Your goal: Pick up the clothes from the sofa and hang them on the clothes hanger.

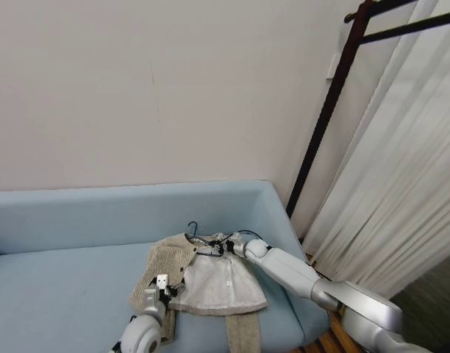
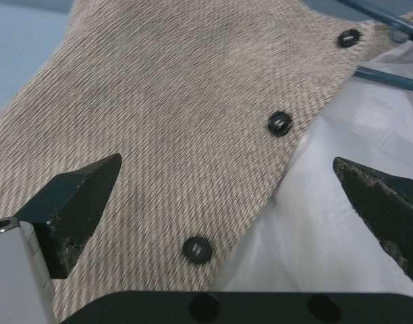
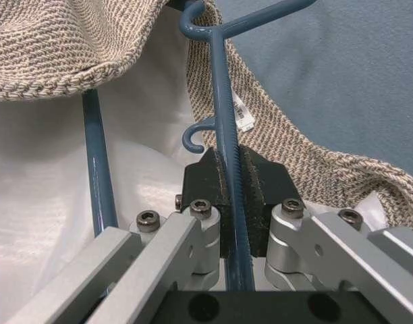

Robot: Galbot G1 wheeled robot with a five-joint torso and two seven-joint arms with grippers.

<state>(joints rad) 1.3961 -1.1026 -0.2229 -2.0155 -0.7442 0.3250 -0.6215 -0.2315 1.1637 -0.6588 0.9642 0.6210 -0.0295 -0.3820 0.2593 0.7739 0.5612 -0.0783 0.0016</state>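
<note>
A beige knit cardigan (image 1: 170,262) with a white lining lies on the light blue sofa (image 1: 63,294), threaded on a blue wire hanger (image 1: 193,232). My right gripper (image 1: 226,247) is at the collar; in the right wrist view it (image 3: 232,177) is shut on the blue hanger's (image 3: 220,94) wire just below the hook. My left gripper (image 1: 161,282) hovers over the cardigan's front edge. In the left wrist view it (image 2: 227,196) is open, with its black fingertips (image 2: 75,202) spread above the buttoned knit panel (image 2: 159,115).
A dark clothes rack (image 1: 335,95) stands to the right of the sofa against the wall. White curtains (image 1: 409,191) hang at the far right. The sofa's backrest (image 1: 129,213) runs behind the clothes. Wood floor (image 1: 331,342) shows beside the sofa.
</note>
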